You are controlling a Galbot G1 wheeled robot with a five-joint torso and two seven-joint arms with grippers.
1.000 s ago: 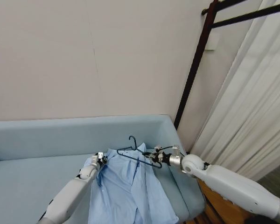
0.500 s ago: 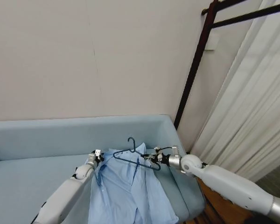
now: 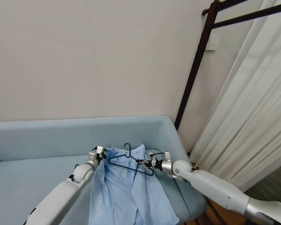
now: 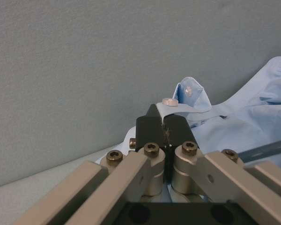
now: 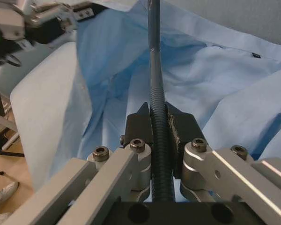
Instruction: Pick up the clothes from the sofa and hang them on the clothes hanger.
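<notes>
The blue shirt (image 3: 126,192) is lying on the sofa (image 3: 18,185) seat near its right end, long axis running from the backrest (image 3: 61,133) toward me, collar pointing at the backrest. I am seeing the dark hanger (image 3: 129,161) lying across the collar, hook pointing up. The right gripper (image 3: 147,164) is clamping the hanger's ribbed arm between its fingers. The left gripper (image 3: 99,152) is pinching the shirt's buttoned edge, fingers closed tight.

Right gripper (image 3: 148,163) has carried the hanger (image 3: 126,159) leftward over the shirt (image 3: 126,192); the hook now sits nearer the collar. Left gripper (image 3: 99,151) has shifted slightly up toward the sofa back, with the collar edge drawn along. Left forearm now lies further left.
</notes>
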